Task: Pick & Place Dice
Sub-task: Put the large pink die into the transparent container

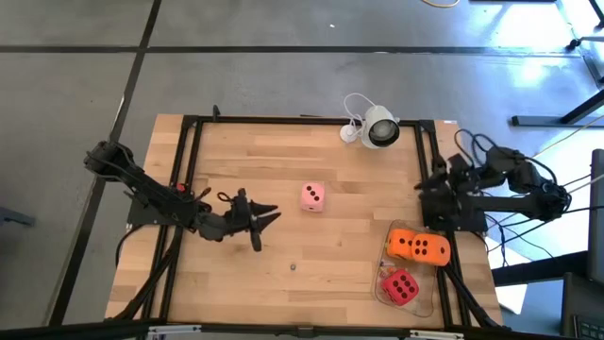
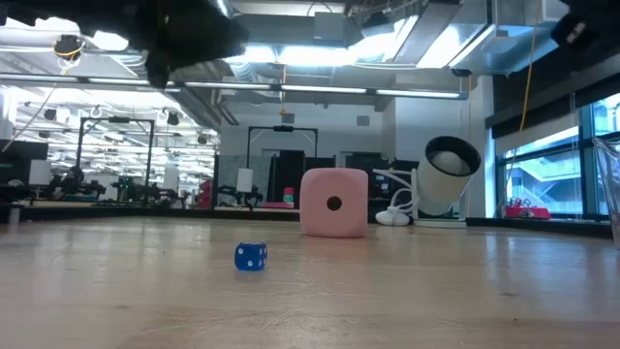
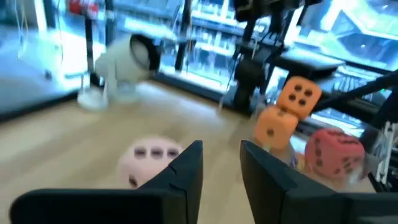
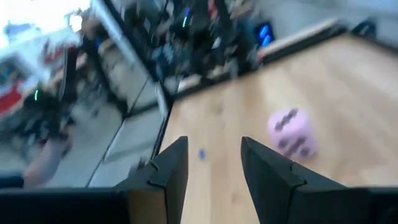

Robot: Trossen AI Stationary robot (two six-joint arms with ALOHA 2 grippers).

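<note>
My left gripper (image 1: 267, 219) hangs above the table (image 1: 283, 283), fingers apart and empty; the pale pink die (image 1: 313, 196) sits just ahead. My right gripper (image 4: 214, 163), fingers parted, is moving high over the right rail, behind the two orange dice (image 1: 418, 247) and red die (image 1: 400, 286).

The desk (image 1: 283, 274) has a pale wooden plank top framed by black metal rails, and it stands on a grey concrete floor (image 1: 283, 76) crossed by dark seams. Bright daylight washes over the floor at the far right. Seen level across the desk, the room behind is a large open workshop with exposed ceiling ducts (image 2: 320, 68), strips of ceiling lights (image 2: 291, 53), and tall windows (image 2: 552, 165) on the right side. Dark frames and benches (image 2: 116, 189) line the back.
</note>
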